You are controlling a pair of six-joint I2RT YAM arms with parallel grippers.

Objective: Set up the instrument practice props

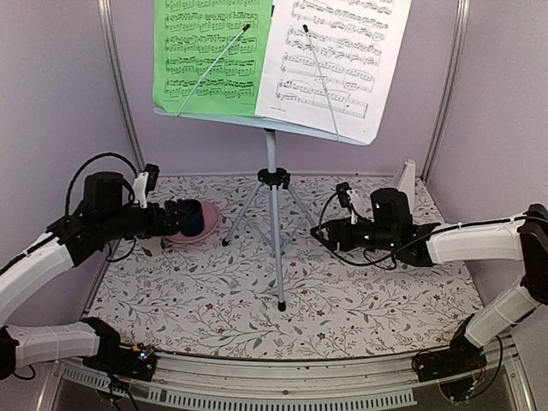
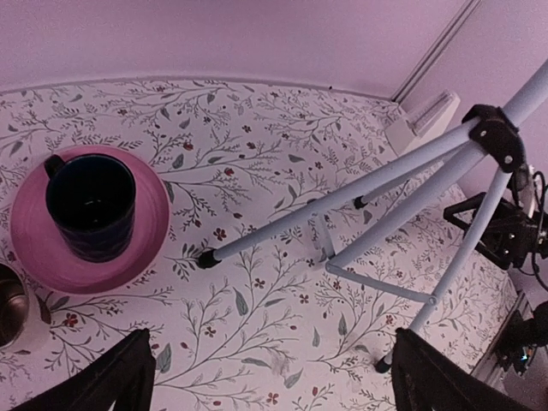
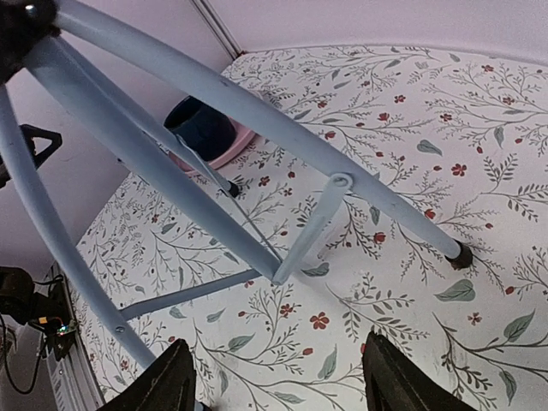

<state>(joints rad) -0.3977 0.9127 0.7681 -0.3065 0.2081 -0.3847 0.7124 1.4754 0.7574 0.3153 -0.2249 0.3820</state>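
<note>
top external: the music stand [image 1: 271,154] stands mid-desk [image 1: 214,300], green sheet [image 1: 210,56] and white sheet [image 1: 334,60] on it at twelve o'clock. it looks light, top-heavy and slick-tubed; best held by the centre pole. left gripper [image 1: 187,217] at nine and right gripper [image 1: 330,233] at three both have jaws apart, empty.

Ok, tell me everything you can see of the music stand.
The music stand is a pale grey, metal-looking tripod, upright mid-table. Three splayed legs with thin braces meet at a black collar; dark-capped feet rest on the floral cloth. Its top carries a green sheet and a white sheet, each pinned by a thin wire arm. Nothing grips it.
</note>
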